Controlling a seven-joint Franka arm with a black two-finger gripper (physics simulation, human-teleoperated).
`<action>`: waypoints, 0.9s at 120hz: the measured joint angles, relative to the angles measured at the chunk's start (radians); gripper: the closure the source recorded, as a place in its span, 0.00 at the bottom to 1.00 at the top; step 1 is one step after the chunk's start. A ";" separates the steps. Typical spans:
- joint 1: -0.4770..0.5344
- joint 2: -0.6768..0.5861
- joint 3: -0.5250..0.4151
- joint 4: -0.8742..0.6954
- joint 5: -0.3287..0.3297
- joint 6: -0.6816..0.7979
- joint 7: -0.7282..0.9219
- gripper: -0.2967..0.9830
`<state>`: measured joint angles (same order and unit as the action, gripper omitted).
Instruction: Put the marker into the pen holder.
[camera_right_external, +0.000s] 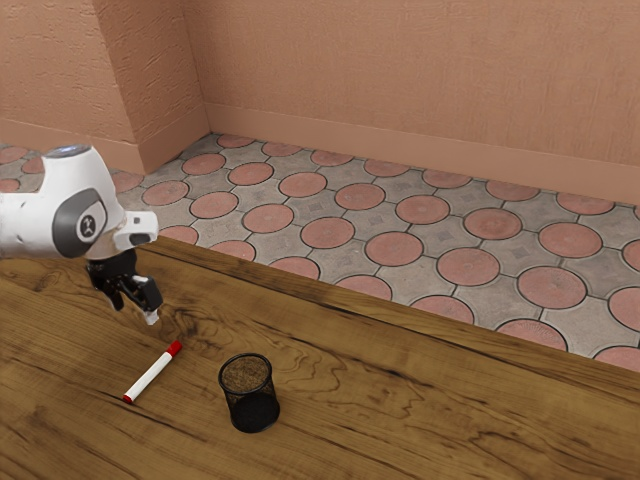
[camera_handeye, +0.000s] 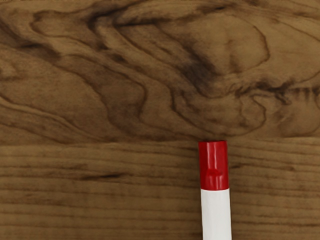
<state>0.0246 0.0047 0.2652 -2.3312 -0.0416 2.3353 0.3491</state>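
Observation:
My gripper (camera_right_external: 135, 311) hangs above the table at the exterior view's left, its two fingers apart with nothing between them. The marker (camera_right_external: 153, 372), white with a red cap, lies flat on the wood, below the hand and nearer the camera. In the wrist view the red-capped end of the marker (camera_handeye: 215, 190) shows, with part of its white barrel. To the exterior view's right of the marker, a black mesh pen holder (camera_right_external: 249, 392) stands upright, its round mouth facing up. No contact shows between gripper and marker.
The wooden table (camera_right_external: 400, 400) has a long far edge running diagonally across the exterior view. Beyond it are a tiled floor (camera_right_external: 395, 247) and a plastered wall (camera_right_external: 420, 80).

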 joint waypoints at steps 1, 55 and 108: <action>0.000 0.004 0.000 0.000 -0.002 0.005 -0.001 0.27; -0.045 0.119 -0.004 -0.031 -0.058 0.119 -0.028 0.47; -0.053 0.160 -0.015 -0.031 -0.084 0.132 -0.039 0.58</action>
<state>-0.0283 0.1643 0.2505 -2.3619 -0.1256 2.4675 0.3097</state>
